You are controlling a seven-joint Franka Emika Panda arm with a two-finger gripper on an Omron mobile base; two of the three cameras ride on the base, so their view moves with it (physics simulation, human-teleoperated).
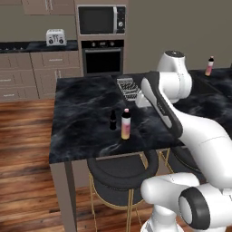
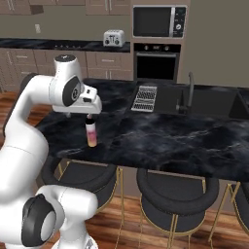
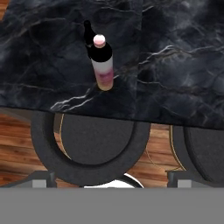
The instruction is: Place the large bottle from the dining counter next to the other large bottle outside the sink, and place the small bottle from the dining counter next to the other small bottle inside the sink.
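Note:
The large bottle [image 1: 126, 124], pink and yellow with a dark upper part, stands on the dining counter [image 1: 77, 131] near its front edge. Just to its left stands the small bottle [image 1: 113, 120], all black. In the hand view the large bottle [image 3: 102, 63] is seen from above, with the small bottle [image 3: 89, 35] behind it. My gripper [image 2: 90, 115] hangs open well above the large bottle [image 2: 91, 135], not yet over it, and holds nothing. The other large bottle [image 1: 209, 66] stands far right on the counter. The sink [image 2: 209, 99] has a dark faucet [image 2: 189, 92]. The other small bottle is hidden.
A ribbed metal drain rack [image 2: 145, 98] lies left of the sink. Round black stools [image 1: 122, 174] stand under the counter's front edge. A wall oven [image 1: 102, 56], a microwave [image 1: 100, 19] and a toaster [image 1: 55, 37] are at the back.

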